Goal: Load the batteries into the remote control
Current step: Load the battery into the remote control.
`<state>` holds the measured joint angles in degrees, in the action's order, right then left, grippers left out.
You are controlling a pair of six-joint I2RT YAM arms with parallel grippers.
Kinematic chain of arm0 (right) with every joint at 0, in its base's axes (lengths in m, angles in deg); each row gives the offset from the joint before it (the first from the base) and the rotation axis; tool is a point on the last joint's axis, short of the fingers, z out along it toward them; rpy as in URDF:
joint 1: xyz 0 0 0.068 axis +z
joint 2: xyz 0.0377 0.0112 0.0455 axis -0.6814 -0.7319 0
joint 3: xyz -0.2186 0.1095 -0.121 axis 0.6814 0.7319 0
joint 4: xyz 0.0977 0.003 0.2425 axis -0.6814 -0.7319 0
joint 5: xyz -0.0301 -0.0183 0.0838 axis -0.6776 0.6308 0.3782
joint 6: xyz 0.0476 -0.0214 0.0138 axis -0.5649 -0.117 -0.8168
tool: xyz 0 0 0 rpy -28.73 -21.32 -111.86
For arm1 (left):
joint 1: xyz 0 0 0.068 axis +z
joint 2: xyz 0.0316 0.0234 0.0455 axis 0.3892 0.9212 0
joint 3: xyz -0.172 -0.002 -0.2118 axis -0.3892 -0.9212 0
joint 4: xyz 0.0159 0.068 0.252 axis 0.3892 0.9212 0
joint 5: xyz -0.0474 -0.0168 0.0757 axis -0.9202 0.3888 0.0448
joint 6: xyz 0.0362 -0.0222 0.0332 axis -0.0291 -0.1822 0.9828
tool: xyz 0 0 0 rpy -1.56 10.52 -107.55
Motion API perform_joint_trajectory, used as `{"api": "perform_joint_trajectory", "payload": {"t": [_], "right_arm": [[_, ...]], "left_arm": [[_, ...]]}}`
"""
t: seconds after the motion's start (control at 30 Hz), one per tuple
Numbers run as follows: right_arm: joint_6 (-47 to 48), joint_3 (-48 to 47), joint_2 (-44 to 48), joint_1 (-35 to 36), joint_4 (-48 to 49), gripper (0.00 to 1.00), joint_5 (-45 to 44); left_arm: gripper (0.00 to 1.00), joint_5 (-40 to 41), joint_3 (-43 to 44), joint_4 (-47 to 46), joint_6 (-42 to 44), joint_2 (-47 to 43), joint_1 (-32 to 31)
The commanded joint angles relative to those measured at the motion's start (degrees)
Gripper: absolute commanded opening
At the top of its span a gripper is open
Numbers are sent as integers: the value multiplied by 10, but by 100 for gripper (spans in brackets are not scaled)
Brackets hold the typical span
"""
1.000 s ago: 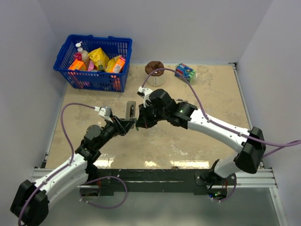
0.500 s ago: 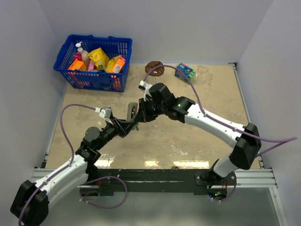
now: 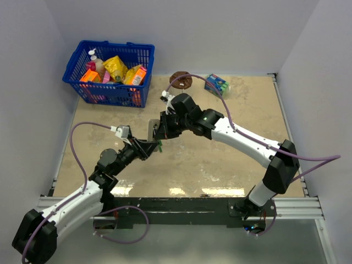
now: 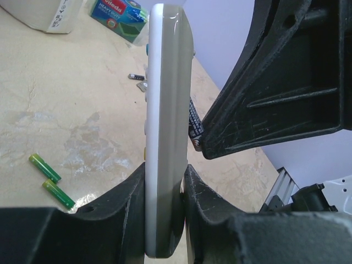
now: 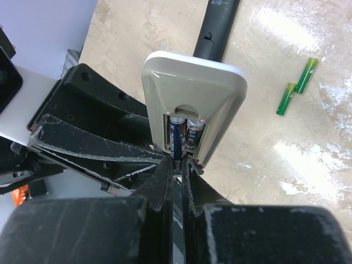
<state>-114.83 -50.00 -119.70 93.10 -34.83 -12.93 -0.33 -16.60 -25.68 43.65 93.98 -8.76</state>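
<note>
Left pincer (image 4: 164, 187) is clenched on the white remote (image 4: 165, 110), holding it upright off the counter (image 4: 66, 110) with the grey back toward the right arm. The battery bay is open and two dark batteries (image 5: 177, 135) sit side by side in it. Right pincer (image 5: 176, 168) is pressed shut, tips at the lower end of one battery. Can't tell from here if it's nipping the end or just pushing it.

Step in hand, I'd say: seating that battery. Push along the bay's axis, spring end first, then flat in. Left arm has to brace so the remote doesn't twist in the grip. Light force, no sideways drag, or the neighbour may pop out.

Room: the two pincers are almost touching, so the right one should back out straight along its own line. Black remote (image 5: 217, 22) and two green sticks (image 5: 297, 85) lie on the counter below, apart from the work. All this is over mid-counter, away from any edge. Blue basket (image 3: 110, 71) is well off in the far left corner.
</note>
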Motion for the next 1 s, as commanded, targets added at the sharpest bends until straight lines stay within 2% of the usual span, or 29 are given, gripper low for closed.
{"api": "perform_joint_trajectory", "payload": {"t": [0.0,0.4,0.77,0.97], "right_arm": [[-19,-37,-7,-8,4,0,-6],[-2,-103,-57,-12,-44,2,-6],[16,-136,-73,-17,-79,20,-18],[22,-153,-81,-17,-93,27,-14]], "left_arm": [[0,3,-3,-56,-47,8,-8],[0,18,-6,-115,-141,30,-10],[0,30,-4,-128,-188,37,-11],[0,37,-8,-125,-194,33,-10]]}}
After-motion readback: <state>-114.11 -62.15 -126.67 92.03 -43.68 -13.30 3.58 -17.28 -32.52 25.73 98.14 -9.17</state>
